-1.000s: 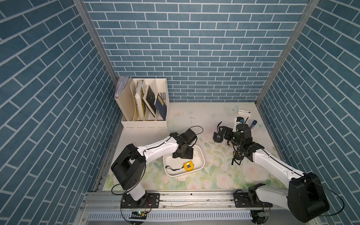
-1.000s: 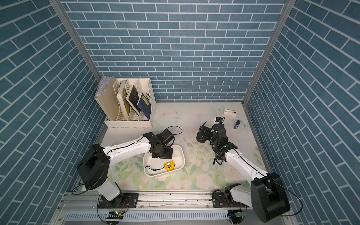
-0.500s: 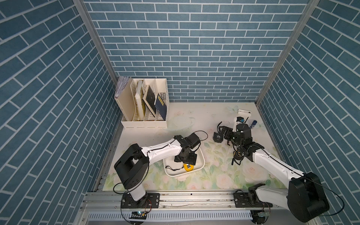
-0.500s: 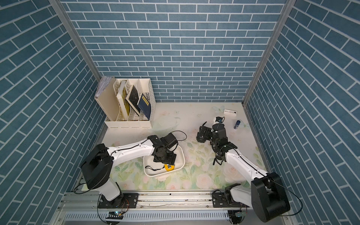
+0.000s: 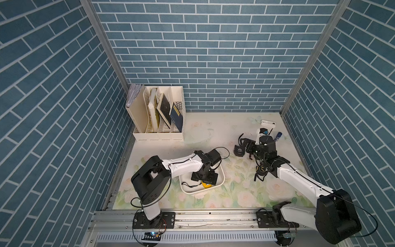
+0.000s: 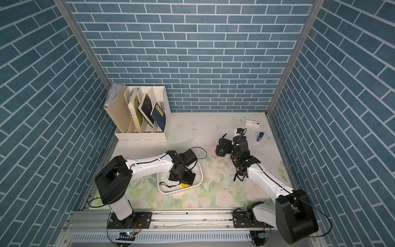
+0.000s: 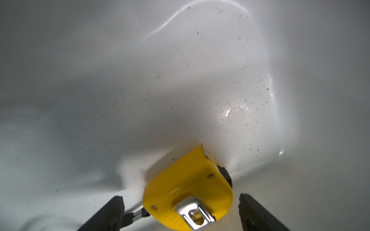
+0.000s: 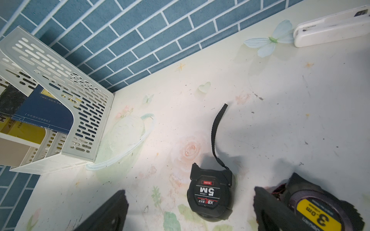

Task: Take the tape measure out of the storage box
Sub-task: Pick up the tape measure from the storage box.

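Yellow tape measure (image 7: pixel 188 192) lies on the storage box (image 7: pixel 140 80) floor close to one wall, left gripper (image 7: pixel 180 200) spread astride it without contact — risk: jaws closing off-centre on the rounded case may squirt it aside.

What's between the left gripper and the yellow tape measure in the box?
Nothing foreign shows. In the left wrist view the left gripper is open, its jaws either side of the yellow tape measure on the floor of the box, a gap each side; only its own strap crosses the gap by one jaw.
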Controlling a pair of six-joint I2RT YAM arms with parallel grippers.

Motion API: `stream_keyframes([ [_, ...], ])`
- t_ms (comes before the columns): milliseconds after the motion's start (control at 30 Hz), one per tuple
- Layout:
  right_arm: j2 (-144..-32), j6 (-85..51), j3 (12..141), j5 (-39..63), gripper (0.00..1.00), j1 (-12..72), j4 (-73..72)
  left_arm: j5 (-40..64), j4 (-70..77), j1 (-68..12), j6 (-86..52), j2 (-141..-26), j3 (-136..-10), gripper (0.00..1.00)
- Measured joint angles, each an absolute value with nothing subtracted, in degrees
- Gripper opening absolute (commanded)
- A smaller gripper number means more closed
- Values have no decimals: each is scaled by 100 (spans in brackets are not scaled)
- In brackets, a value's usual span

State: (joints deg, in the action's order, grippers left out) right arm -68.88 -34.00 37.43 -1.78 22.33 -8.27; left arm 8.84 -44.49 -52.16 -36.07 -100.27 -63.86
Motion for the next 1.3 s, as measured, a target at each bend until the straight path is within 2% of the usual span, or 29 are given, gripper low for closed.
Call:
stream_keyframes([
  [133,-6886,-3400,3743,-180,100,2211,-829,884,-4449,-5216,-3603,-10029,-6381,90],
  [500,-6834,-3400,3743,-196,100,2182,-827,873,-4381,-5216,-3575,-10064,-6274,88],
  [700,-6820,-3400,3743,-196,100,2171,-834,888,-4272,-5216,-3581,-10138,-6235,76],
  [800,-6820,-3400,3743,-196,100,2171,-836,882,-4254,-5216,-3586,-10138,-6235,67],
  [967,-6820,-3400,3743,-193,100,2169,-847,836,-4261,-5216,-3581,-10138,-6237,59],
  [1300,-6820,-3400,3743,-193,100,2169,-860,478,-4261,-5135,-3645,-10138,-6276,49],
])
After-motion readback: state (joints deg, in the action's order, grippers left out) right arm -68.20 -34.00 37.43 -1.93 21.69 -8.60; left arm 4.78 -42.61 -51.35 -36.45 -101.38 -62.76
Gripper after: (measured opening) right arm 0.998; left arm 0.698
